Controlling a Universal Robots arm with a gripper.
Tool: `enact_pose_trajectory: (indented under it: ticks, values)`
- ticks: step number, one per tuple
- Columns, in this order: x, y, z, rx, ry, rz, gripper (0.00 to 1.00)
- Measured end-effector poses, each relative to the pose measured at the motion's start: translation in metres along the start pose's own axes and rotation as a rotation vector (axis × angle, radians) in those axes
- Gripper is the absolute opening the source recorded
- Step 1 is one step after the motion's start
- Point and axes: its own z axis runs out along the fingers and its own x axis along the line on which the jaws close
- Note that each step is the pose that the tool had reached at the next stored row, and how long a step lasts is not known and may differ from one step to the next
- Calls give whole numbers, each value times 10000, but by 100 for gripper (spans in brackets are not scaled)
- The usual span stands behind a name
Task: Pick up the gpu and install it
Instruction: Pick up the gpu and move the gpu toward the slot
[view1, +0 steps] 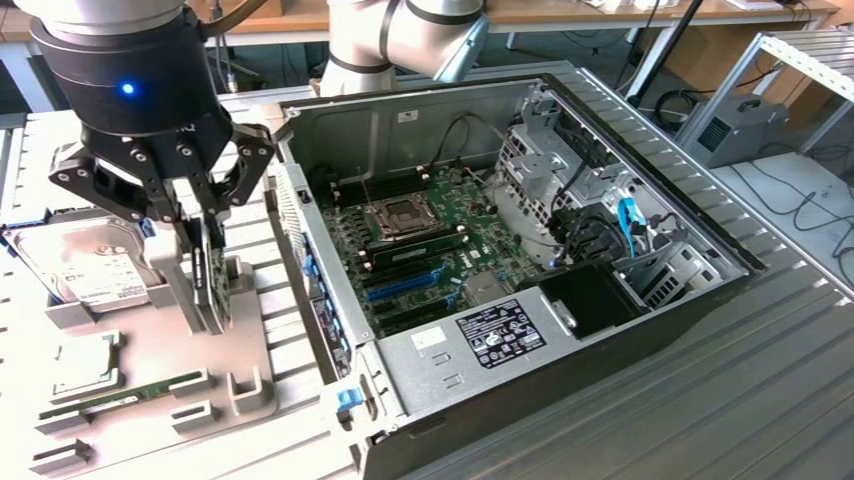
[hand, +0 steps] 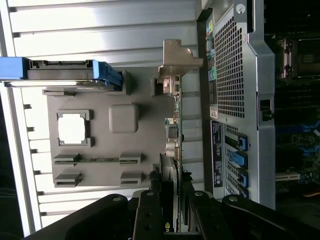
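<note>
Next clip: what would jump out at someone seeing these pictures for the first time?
The open computer case, motherboard bared, dominates the exterior view's middle. At that view's left, the black gripper is down over the gpu, which stands on edge in a grey holder tray.

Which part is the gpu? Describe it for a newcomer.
To the exterior view's left of the case sits a grey tray of parts. The gpu is the thin dark card standing on edge there, under the pincer. The drive beside it is boxy and silver; the green memory stick lies flat.
</note>
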Motion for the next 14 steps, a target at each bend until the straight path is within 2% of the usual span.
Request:
enact_pose_trajectory:
  ticks: [14]
  values:
    - [-1,-2,-51,1,1,0,26]
